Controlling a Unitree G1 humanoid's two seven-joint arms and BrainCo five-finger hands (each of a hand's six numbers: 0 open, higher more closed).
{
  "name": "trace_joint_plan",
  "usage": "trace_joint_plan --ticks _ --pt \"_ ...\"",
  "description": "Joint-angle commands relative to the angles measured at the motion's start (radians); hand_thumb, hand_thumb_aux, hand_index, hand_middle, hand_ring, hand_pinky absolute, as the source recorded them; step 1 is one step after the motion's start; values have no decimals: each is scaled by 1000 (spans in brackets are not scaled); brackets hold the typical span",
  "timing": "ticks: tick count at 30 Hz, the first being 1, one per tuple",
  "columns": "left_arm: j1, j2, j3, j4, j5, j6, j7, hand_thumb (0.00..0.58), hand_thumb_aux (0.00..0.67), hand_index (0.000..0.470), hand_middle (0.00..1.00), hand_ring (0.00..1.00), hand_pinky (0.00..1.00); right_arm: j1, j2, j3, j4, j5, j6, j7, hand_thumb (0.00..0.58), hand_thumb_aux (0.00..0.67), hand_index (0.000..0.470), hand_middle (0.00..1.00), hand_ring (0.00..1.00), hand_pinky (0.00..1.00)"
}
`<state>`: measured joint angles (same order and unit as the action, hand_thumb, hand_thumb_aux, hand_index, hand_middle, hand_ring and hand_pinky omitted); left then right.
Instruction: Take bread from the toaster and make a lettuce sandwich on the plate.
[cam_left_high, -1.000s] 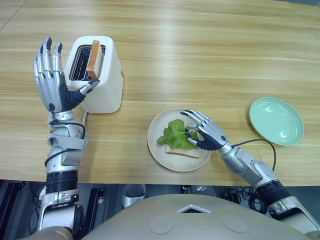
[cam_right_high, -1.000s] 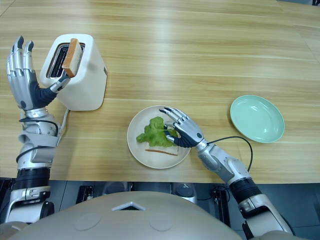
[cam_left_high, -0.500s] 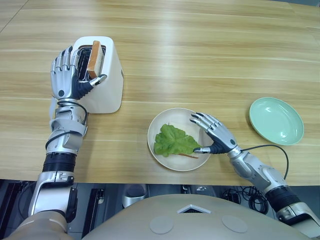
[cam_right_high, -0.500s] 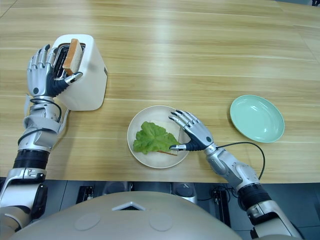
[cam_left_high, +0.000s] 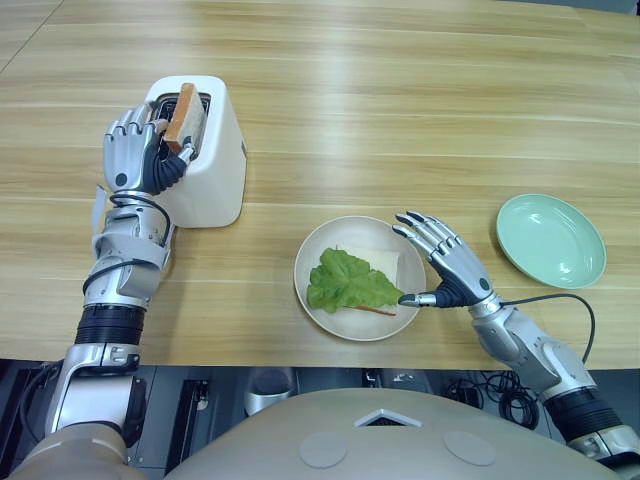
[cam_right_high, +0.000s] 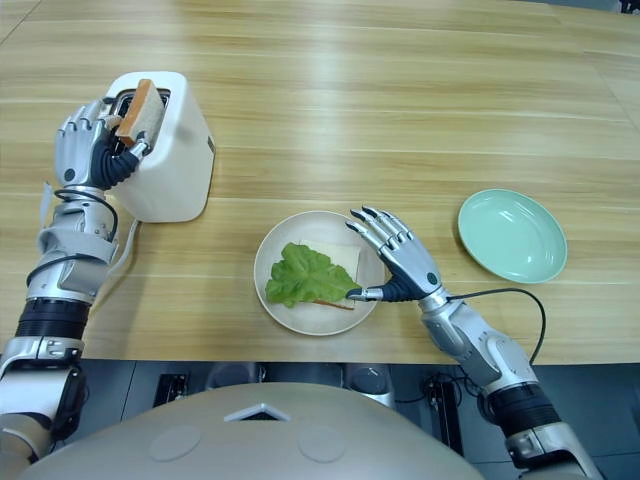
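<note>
A white toaster (cam_left_high: 205, 165) stands at the left of the wooden table with a toasted bread slice (cam_left_high: 186, 112) sticking up from its slot. My left hand (cam_left_high: 138, 155) is at the toaster's left side, its fingers closing around that slice. On the beige plate (cam_left_high: 312, 252) near the front edge lies another bread slice (cam_left_high: 385, 263) with a green lettuce leaf (cam_left_high: 345, 283) flat on top. My right hand (cam_left_high: 447, 270) hovers over the plate's right rim, fingers spread and holding nothing.
A pale green plate (cam_left_high: 552, 240) sits at the right, apart from my right hand. A black cable (cam_left_high: 560, 298) loops beside the right forearm. Bare tabletop stretches across the middle and back.
My left hand came in from the left of the toaster and is closing on the protruding slice. My right hand let go of the lettuce and drew back right; the leaf now lies flat.
</note>
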<state>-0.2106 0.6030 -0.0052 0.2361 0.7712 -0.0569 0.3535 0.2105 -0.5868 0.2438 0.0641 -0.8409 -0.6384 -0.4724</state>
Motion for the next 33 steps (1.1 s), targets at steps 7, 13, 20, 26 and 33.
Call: trace_joint_plan --ticks 7,13,20,26,33 --pt "-5 -28 99 4 -129 -116 179 580 670 460 1000 1000 1000 -1 36 -43 -38 11 -15 -49 0 0 0 0 0 0" --pt "11 -42 128 -162 -151 -378 342 580 670 460 1000 1000 1000 -11 41 -77 -6 -17 15 -94 0 0 0 0 0 0" --pt "51 -59 -114 -286 -549 -606 -100 580 670 460 1000 1000 1000 -3 24 -100 -33 -20 9 -100 0 0 0 0 0 0" --pt "102 -52 -274 -213 -798 -606 -496 580 670 460 1000 1000 1000 40 6 -133 -156 65 -34 -33 0 0 0 0 0 0" --pt "125 -100 -352 -98 -915 -600 -788 580 670 460 1000 1000 1000 76 8 -121 -255 162 -63 111 0 0 0 0 0 0"
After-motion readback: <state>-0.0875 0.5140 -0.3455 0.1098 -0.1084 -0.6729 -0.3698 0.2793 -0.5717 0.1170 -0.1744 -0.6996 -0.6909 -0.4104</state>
